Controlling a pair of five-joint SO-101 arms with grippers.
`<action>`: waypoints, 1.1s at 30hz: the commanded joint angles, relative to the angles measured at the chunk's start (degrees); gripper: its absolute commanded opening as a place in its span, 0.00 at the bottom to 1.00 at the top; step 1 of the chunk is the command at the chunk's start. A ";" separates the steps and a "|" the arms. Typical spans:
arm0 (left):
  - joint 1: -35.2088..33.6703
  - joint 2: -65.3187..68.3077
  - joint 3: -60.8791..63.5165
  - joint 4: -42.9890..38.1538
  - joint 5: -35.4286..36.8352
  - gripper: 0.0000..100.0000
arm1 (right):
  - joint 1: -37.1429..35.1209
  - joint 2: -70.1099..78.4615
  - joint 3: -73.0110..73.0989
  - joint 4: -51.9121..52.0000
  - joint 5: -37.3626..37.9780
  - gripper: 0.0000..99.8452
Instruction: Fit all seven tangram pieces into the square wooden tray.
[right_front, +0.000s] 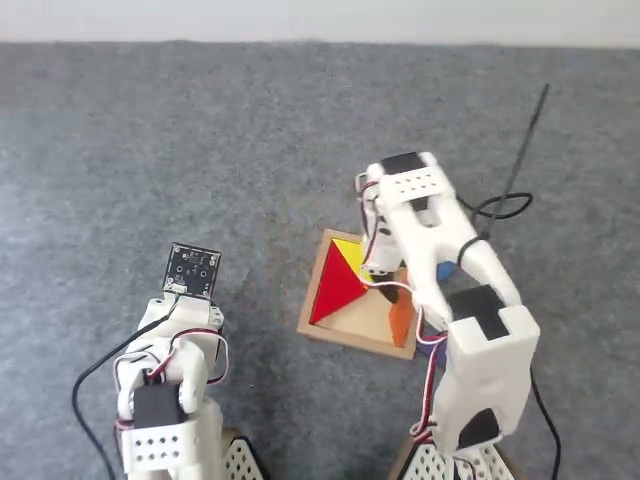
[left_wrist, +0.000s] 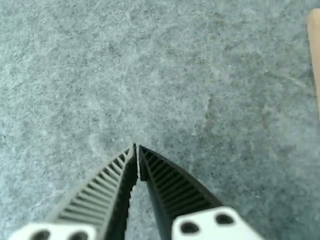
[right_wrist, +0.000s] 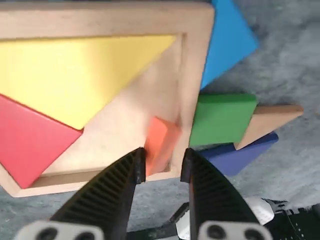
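While the right claw (right_wrist: 162, 157) pinched the orange piece (right_wrist: 161, 140) between its tips, I judged the step was seating that piece flat. It looked tilted against the inner wall of the wooden tray (right_wrist: 195, 60), so I meant to ease it inward off the wall, level it, and only then let go. Beyond it, the red triangle (right_wrist: 30, 140) and yellow triangle (right_wrist: 85, 70) lay flat in the tray. Just outside the wall lay the green piece (right_wrist: 222, 119), dark blue piece (right_wrist: 235, 152), plain wooden triangle (right_wrist: 270, 120) and light blue piece (right_wrist: 227, 40). Farther off, the left claw (left_wrist: 136, 148) hung clenched over bare carpet (left_wrist: 150, 60).
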 joint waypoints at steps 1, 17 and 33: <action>-0.35 -1.05 -0.22 0.35 -0.53 0.01 | 3.30 -2.68 -1.76 2.51 2.64 0.12; -0.35 -1.05 -0.22 0.35 -0.53 0.01 | 9.36 -13.58 7.65 3.12 7.91 0.12; -0.35 -1.05 -0.22 0.35 -0.53 0.01 | -9.63 -14.90 19.43 -10.68 7.30 0.12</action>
